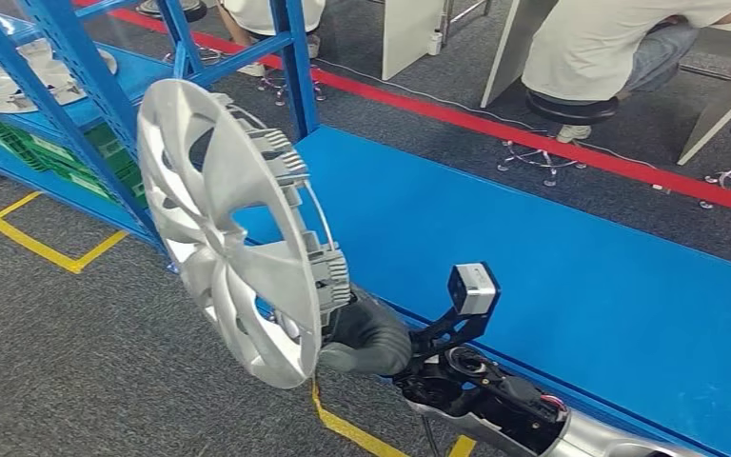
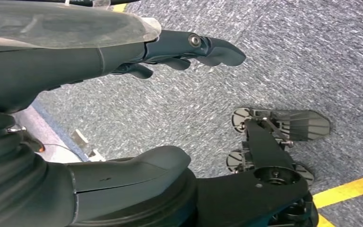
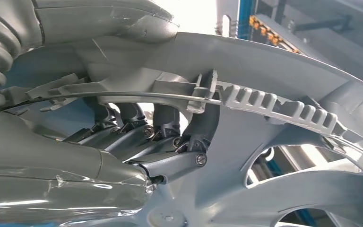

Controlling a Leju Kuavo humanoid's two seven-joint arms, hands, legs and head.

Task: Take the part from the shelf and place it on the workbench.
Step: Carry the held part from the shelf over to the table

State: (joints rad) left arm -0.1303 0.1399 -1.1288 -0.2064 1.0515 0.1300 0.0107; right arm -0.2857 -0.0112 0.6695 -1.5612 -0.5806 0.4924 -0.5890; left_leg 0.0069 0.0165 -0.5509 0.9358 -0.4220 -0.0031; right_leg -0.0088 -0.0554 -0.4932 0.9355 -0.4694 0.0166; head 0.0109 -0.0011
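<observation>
We are gripping the hubcap (image 1: 233, 228) with our right hand (image 1: 366, 333), fingers (image 3: 170, 130) hooked through its rim near the lower edge, thumb on the other side of the rim. The hubcap is standing almost on edge, tilted, its flat face turned away from the hand and its disc rising up and away from the wrist, so nearly all of it is sitting above and beyond the grip. It is hanging in the air, off the shelf (image 1: 86, 95), over the grey carpet just beside the near edge of the blue workbench (image 1: 552, 257). The bench top is lying on the palm-back side of the hand, toward our right arm, close by; the shelf is on the far side of the hubcap. We are judging that the coming move is a swing across toward the bench plus a roll of the wrist to lay the disc flat. Our left hand (image 2: 184, 49) is hanging low over the carpet, fingers loosely extended, holding nothing, well apart from the hubcap.
</observation>
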